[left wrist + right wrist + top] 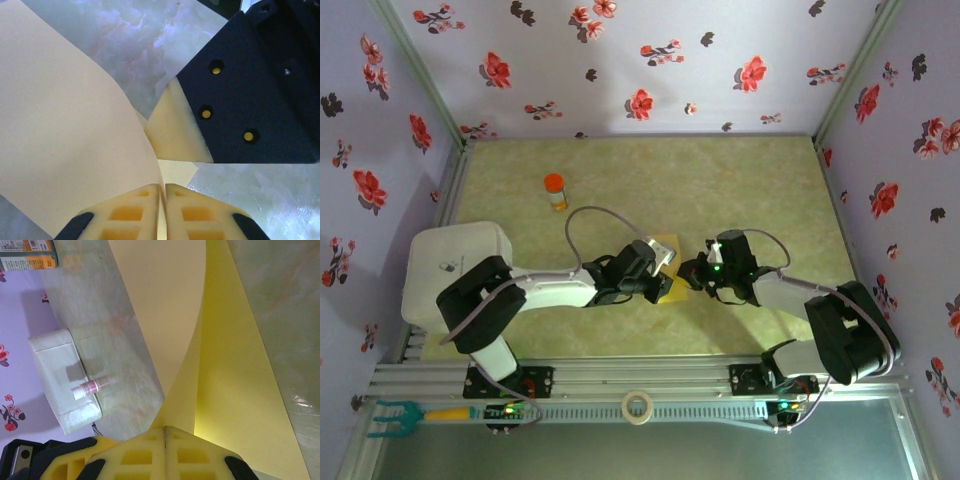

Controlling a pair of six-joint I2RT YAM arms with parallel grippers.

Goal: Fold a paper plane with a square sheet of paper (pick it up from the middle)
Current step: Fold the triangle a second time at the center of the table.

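1. the left gripper point(162, 194) has its two yellow fingers pressed almost together, with only a hairline slit between them. the edge of the square sheet of paper point(65, 140) runs down into that slit, so the gripper is pinching the sheet.
2. from that pinch the sheet sweeps up and away to the left of the fingers as a wide, bowed panel, lifted off the table point(135, 45). a second, flatter layer of it lies just ahead of the fingertips, slightly to their right.
3. the right gripper point(165, 432) is closed tight with its fingertips touching, and the sheet rises straight out from between them.
4. ahead of the right fingers the paper shows two faces. a paler one curves off ahead and slightly left, and a brighter yellow one spreads ahead and to the right. they meet along a bent line that starts at the fingertips.
5. seen from the left wrist, the black body of the right gripper sits close, ahead and to the right of the left fingers, with a small triangular flap of the sheet at its tip.
6. from above, the two grippers face each other near the middle of the table, with the sheet between and partly beneath them.
7. a white box point(60, 375) stands to the left of the right fingers, well apart from the paper.
8. an orange-capped bottle point(554, 190) stands behind and to the left of the left gripper, well apart from it.
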